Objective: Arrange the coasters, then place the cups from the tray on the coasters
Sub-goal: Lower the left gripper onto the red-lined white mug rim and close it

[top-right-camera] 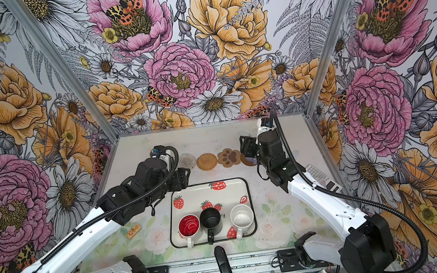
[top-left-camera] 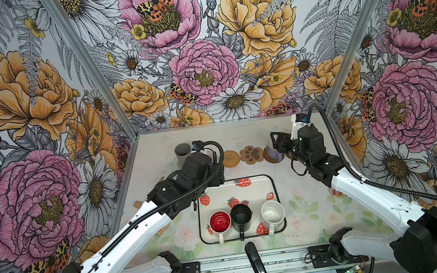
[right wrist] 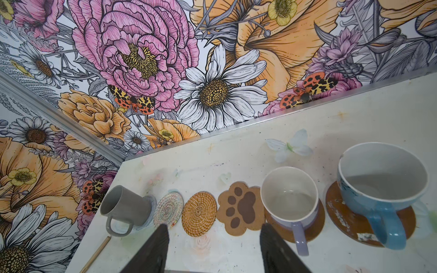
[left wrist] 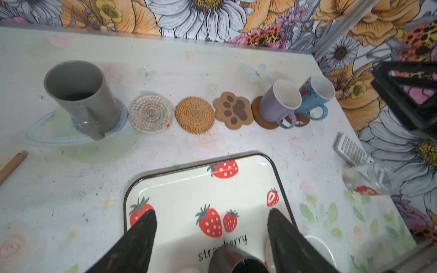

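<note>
Six coasters lie in a row at the back. The grey cup (left wrist: 80,94) stands on the grey-blue coaster (left wrist: 120,118). Beside it lie the beaded (left wrist: 151,114), rattan (left wrist: 195,114) and paw (left wrist: 233,110) coasters, all bare. The lavender cup (right wrist: 289,196) and the light blue cup (right wrist: 378,184) each stand on a brown disc (right wrist: 343,212). The tray (top-left-camera: 247,193) holds the red-inside (top-left-camera: 220,222), black (top-left-camera: 240,214) and white (top-left-camera: 273,212) cups along its near side. My left gripper (left wrist: 211,227) hangs open over the tray, just behind the black cup. My right gripper (right wrist: 214,234) is open over the table near the lavender cup.
A calculator (left wrist: 350,151) and a clear glass (left wrist: 369,179) sit by the right wall. A wooden stick (left wrist: 11,165) lies at the left, and a small wooden tag (top-right-camera: 133,232) sits left of the tray. A black handle (top-left-camera: 257,265) sits at the front edge.
</note>
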Controlling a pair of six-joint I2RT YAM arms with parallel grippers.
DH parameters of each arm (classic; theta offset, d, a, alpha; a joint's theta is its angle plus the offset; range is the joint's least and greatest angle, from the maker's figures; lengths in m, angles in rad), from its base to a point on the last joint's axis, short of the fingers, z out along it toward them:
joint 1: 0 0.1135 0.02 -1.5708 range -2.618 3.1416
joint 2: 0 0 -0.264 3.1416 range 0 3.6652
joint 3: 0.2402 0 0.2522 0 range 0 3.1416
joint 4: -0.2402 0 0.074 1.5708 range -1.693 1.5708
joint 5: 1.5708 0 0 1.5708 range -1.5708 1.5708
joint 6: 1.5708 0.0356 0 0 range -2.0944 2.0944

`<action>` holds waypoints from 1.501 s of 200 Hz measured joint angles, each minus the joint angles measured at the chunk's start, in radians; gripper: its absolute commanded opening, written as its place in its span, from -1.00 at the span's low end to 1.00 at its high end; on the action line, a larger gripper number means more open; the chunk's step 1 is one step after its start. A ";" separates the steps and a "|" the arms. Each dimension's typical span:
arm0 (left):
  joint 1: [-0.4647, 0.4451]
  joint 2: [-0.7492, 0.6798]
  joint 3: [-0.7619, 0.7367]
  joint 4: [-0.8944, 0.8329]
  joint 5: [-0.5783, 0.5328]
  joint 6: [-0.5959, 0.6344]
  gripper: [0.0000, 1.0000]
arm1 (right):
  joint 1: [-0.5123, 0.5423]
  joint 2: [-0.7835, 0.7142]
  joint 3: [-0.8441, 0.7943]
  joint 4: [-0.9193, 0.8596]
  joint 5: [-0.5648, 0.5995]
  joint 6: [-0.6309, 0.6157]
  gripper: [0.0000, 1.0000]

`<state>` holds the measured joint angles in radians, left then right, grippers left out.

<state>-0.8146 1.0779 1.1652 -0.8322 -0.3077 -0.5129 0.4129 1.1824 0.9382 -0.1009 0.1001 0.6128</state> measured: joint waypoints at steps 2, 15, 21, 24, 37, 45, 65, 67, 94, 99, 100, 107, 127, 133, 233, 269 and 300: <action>-0.005 -0.005 0.000 -0.013 0.000 -0.005 0.48 | 0.000 -0.002 -0.002 0.001 0.000 0.000 0.27; -0.038 -0.027 0.000 -0.088 0.000 -0.026 0.46 | 0.000 -0.013 -0.022 0.007 -0.001 0.000 0.27; -0.055 -0.038 0.000 -0.124 0.000 -0.040 0.46 | 0.000 -0.018 -0.029 0.010 -0.001 0.000 0.27; -0.064 -0.044 0.000 -0.142 0.000 -0.047 0.45 | 0.000 -0.019 -0.032 0.010 -0.001 0.000 0.27; -0.100 -0.067 -0.004 -0.198 0.001 -0.078 0.44 | 0.000 -0.026 -0.039 0.013 -0.001 0.000 0.27; -0.127 -0.084 -0.013 -0.227 0.003 -0.098 0.43 | 0.000 -0.029 -0.040 0.018 -0.001 0.000 0.26; -0.188 -0.114 -0.048 -0.290 0.012 -0.148 0.40 | 0.000 -0.029 -0.040 0.032 -0.006 0.000 0.26; -0.195 -0.116 -0.051 -0.296 0.013 -0.152 0.40 | 0.000 -0.029 -0.040 0.032 -0.008 0.000 0.26; -0.282 -0.117 -0.114 -0.372 0.021 -0.228 0.38 | 0.000 -0.028 -0.040 0.042 -0.019 0.001 0.26; -0.296 -0.117 -0.125 -0.382 0.024 -0.245 0.38 | 0.000 -0.026 -0.040 0.043 -0.023 0.002 0.26; -0.300 -0.117 -0.127 -0.384 0.024 -0.247 0.38 | 0.000 -0.026 -0.040 0.044 -0.023 0.002 0.25; -0.318 -0.116 -0.140 -0.394 0.026 -0.264 0.38 | 0.000 -0.023 -0.040 0.048 -0.026 0.002 0.25; -0.363 -0.114 -0.175 -0.413 0.032 -0.315 0.39 | 0.000 -0.008 -0.040 0.058 -0.034 0.008 0.25; -0.375 -0.114 -0.185 -0.416 0.034 -0.330 0.39 | 0.000 -0.003 -0.040 0.061 -0.038 0.009 0.25; -0.485 -0.044 -0.304 -0.406 0.047 -0.495 0.39 | 0.000 0.064 -0.040 0.084 -0.072 0.027 0.22; -0.494 -0.042 -0.364 -0.322 0.059 -0.514 0.38 | 0.000 0.087 -0.040 0.085 -0.082 0.032 0.21; -0.494 -0.027 -0.405 -0.266 0.070 -0.533 0.36 | 0.000 0.096 -0.039 0.085 -0.091 0.035 0.21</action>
<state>-1.3090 1.0504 0.7605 -1.0977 -0.2379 -1.0458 0.4129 1.2781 0.8993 -0.0158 0.0090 0.6476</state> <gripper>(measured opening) 0.687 0.605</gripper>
